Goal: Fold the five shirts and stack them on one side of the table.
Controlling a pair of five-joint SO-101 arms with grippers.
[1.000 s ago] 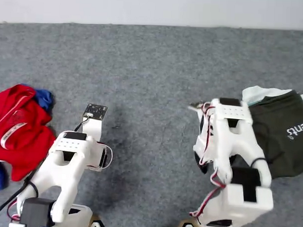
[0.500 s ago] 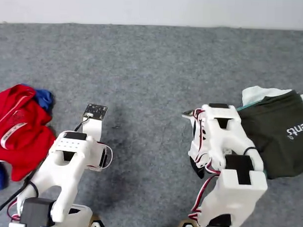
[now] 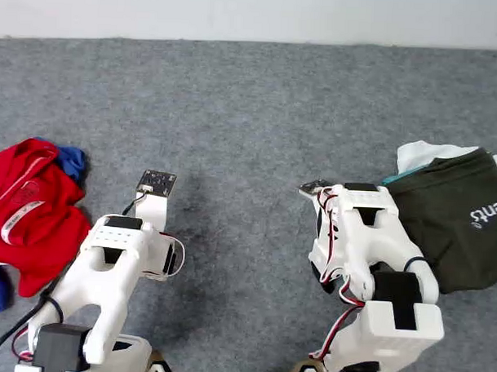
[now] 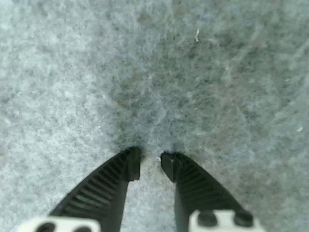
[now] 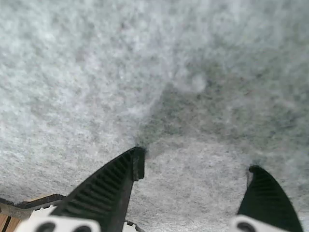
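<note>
Now the right hand (image 5: 197, 168) hangs wide open and empty over the bare grey table (image 3: 251, 113). In the last second its arm has slid off the dark shirt (image 3: 451, 226) and stopped just beside it. I take that as a fold set down and released. The left hand (image 4: 149, 165), all but closed on nothing, has not stirred, well apart from the dark shirt. That shirt lies flat and squared atop a white shirt (image 3: 421, 151). Far across from it, a red shirt (image 3: 27, 211) and a blue shirt (image 3: 71, 159) lie crumpled, not yet folded.
</note>
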